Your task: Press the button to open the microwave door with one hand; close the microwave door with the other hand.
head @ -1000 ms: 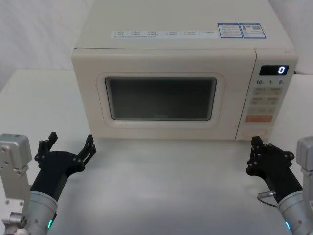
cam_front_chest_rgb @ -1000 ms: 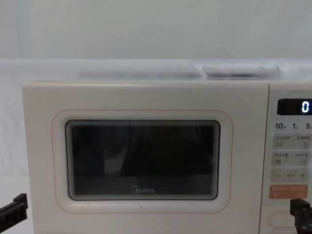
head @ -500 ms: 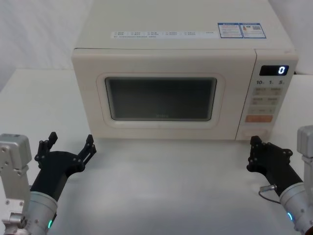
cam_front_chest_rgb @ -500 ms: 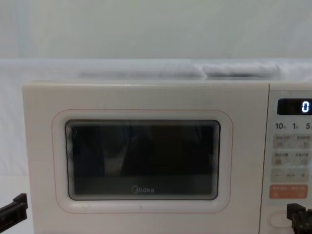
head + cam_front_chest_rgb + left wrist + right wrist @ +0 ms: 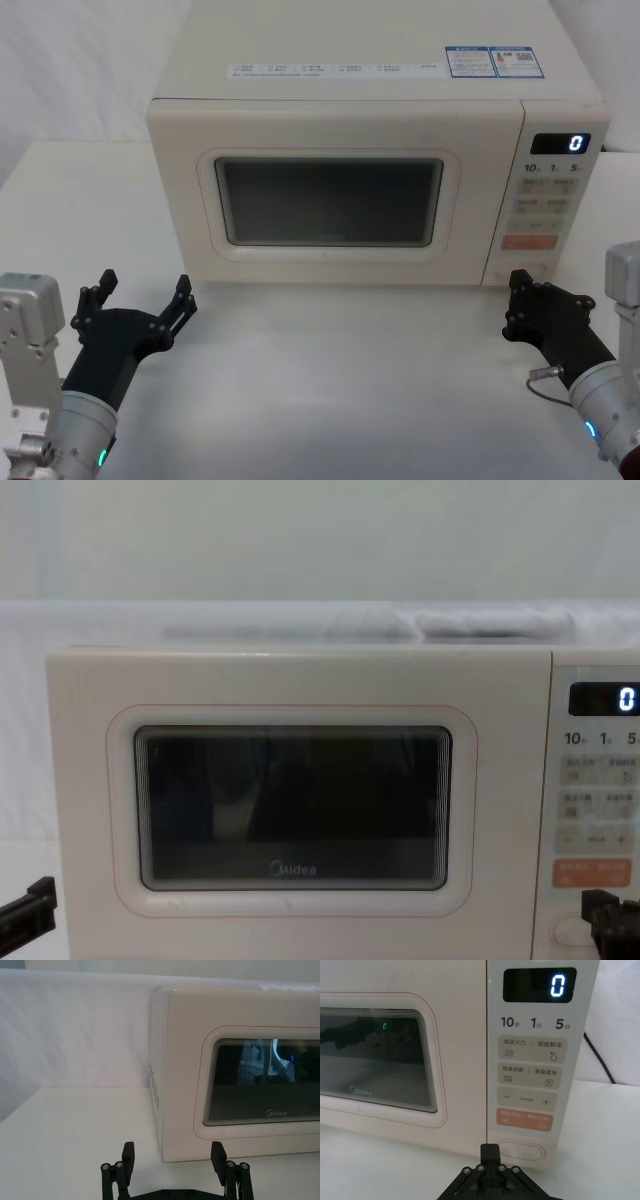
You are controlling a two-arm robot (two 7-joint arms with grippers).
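On the white table stands the cream microwave, filling most of the head view, its display reading 0. Across its front, the microwave door sits flush and shut, its dark window bearing the grey Midea logo low in the middle. To the door's right runs the control panel, with the orange rectangular button near its foot and, just beneath that, the button, a wide cream pill outlined thinly, at the panel's bottom edge.

At the lower left of the head view, the left gripper hovers over the table, well short of the door's lower left corner, its two fingers spread wide apart and holding nothing. At the lower right, the right gripper is just before the panel's foot, its fingers drawn together into a single point with nothing between them. In the right wrist view that point sits at the button's left end; it seems to touch, though contact cannot be confirmed.
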